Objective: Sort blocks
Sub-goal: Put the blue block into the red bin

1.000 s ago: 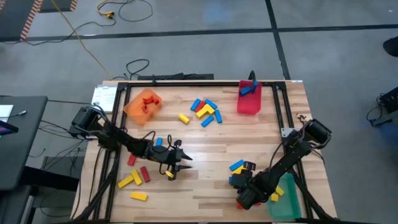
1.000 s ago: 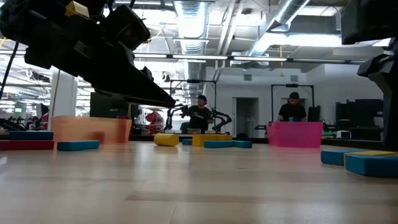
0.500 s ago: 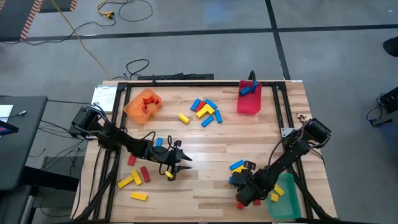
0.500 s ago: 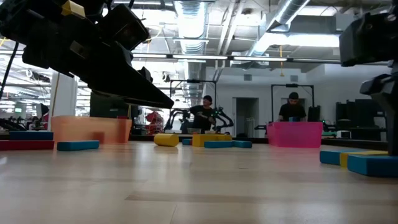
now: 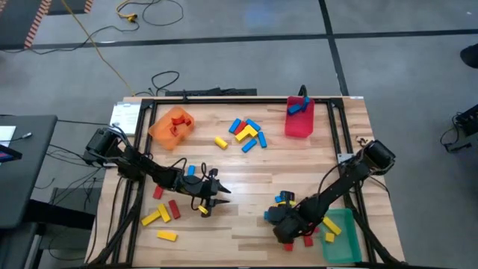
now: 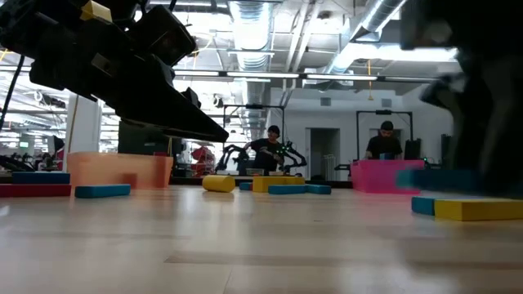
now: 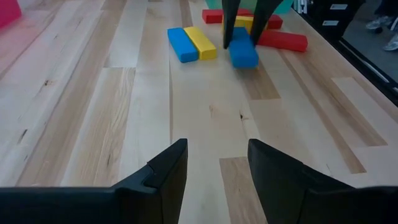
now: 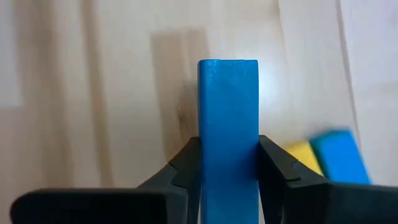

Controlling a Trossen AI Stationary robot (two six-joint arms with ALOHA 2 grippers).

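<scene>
**Right fingers pinch a blue block**

The right gripper (image 8: 229, 171) has its fingers pressed against the two long flanks of a blue block (image 8: 228, 118), which stands out lengthwise beyond the fingertips, above the table (image 8: 93, 93). Just beyond and to one side of the fingers lie a yellow block (image 8: 298, 155) and a second blue block (image 8: 339, 155), touching each other. In the high view this gripper (image 5: 284, 223) works near the green bin (image 5: 345, 239).

The left gripper (image 7: 216, 163) hangs with its fingers spread and nothing between them; the bare table lies directly ahead of them, and the right arm's cluster of blocks sits well beyond.

The block looks rigid, light and smooth-sided, so it should neither crush nor sag, but a glossy face could slide if the squeeze is weak or off-centre. Holding it across the narrow width, as here, near its middle, seems the soundest grip. Other blocks remain scattered, and a red bin (image 5: 298, 119) with blue blocks stands farther away.
</scene>
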